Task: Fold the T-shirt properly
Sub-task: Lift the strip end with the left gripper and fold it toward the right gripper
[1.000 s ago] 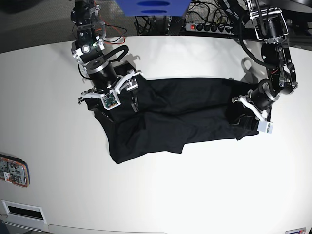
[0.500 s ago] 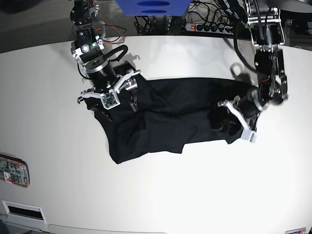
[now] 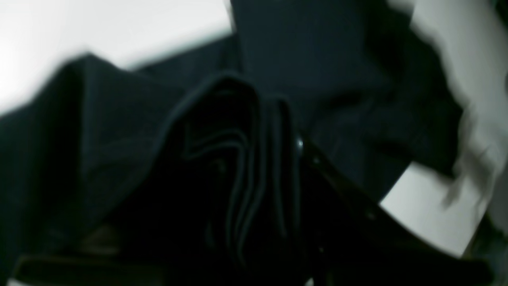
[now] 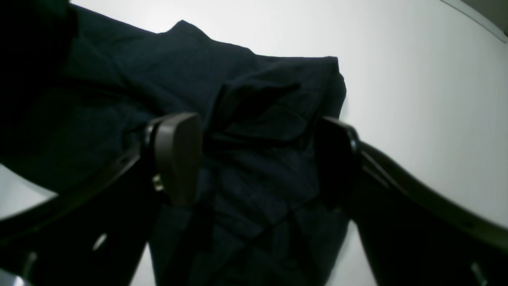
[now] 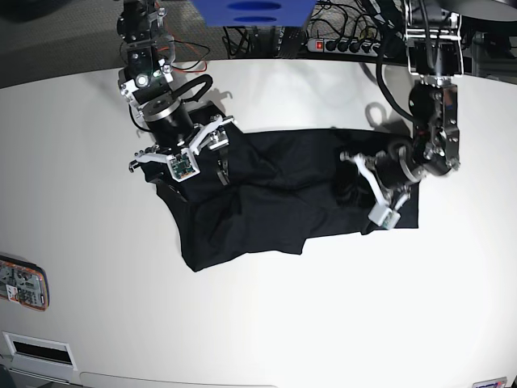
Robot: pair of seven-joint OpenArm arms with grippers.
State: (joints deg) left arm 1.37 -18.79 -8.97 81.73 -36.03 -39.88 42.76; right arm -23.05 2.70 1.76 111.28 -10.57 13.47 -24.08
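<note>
A single black T-shirt (image 5: 283, 190) lies crumpled across the middle of the white surface (image 5: 266, 323), its cloth wrinkled, its near edge ragged and running to a loose corner at lower left, its right end doubled over on itself. Two arms work it, one at each end. The right hand (image 4: 254, 155) hovers over the left end of the garment with its two fingers (image 4: 176, 155) standing well apart and cloth lying between them, not pinched. The left hand (image 5: 367, 190) sits over the folded right end; its wrist view shows stacked layers of dark cloth (image 3: 238, 167) close against one finger, but whether it is clamped cannot be told. Bare surface lies broad in front and at both sides. One flat device (image 5: 23, 283) lies at the near left edge, one power strip (image 5: 339, 44) beyond the far edge.
</note>
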